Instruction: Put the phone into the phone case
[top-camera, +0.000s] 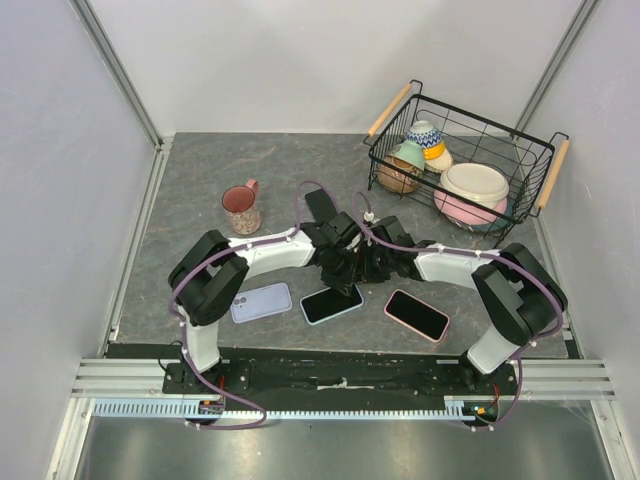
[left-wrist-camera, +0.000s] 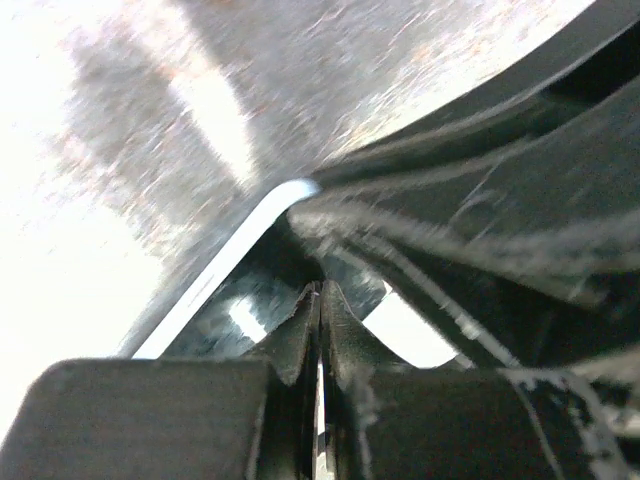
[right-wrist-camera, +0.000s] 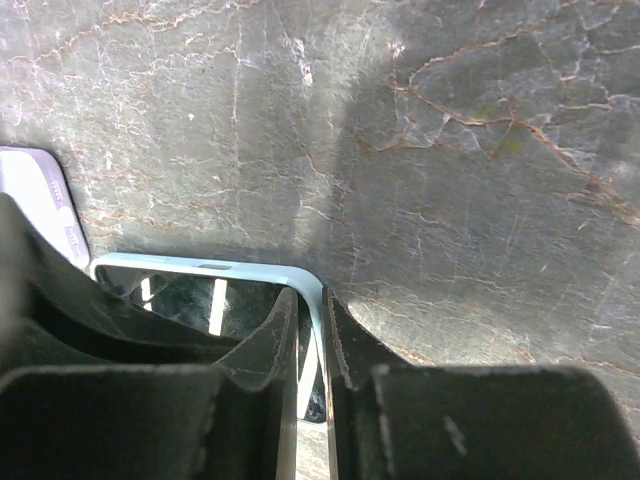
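My right gripper (right-wrist-camera: 315, 312) has its fingers closed down to a narrow slot, and the corner rim of the light blue case (right-wrist-camera: 205, 264) runs through that slot, pinched between the pads. Inside the rim lies the dark glossy phone (right-wrist-camera: 240, 298), its face reflecting overhead light. My left gripper (left-wrist-camera: 320, 295) has its fingers pressed together with only a hairline seam between them. They sit over the same glossy face, close to a rounded pale corner. That view is blurred and partly overexposed, so I cannot tell whether the tips touch the glass. In the overhead view both grippers meet at the far end of the phone, which lies flat and slightly skewed at the near centre of the table (top-camera: 200, 170). The table is a dark grey slab with pale, rust-tinged veining. A lavender device (top-camera: 261, 302) lies just to the left of the phone, back side up, and a pink-edged phone (top-camera: 417, 315) lies to its right, screen up. Neither touches the cased phone. Farther back on the left stands a pink mug (top-camera: 242, 208), upright. In the far right corner sits a black wire basket (top-camera: 488, 119) with wooden handles, holding stacked bowls (top-camera: 475, 185). Plain white panels (top-camera: 300, 60) enclose the table on three sides, joined by aluminium profiles. A slotted aluminium rail (top-camera: 340, 378) runs along the near edge at my bases.
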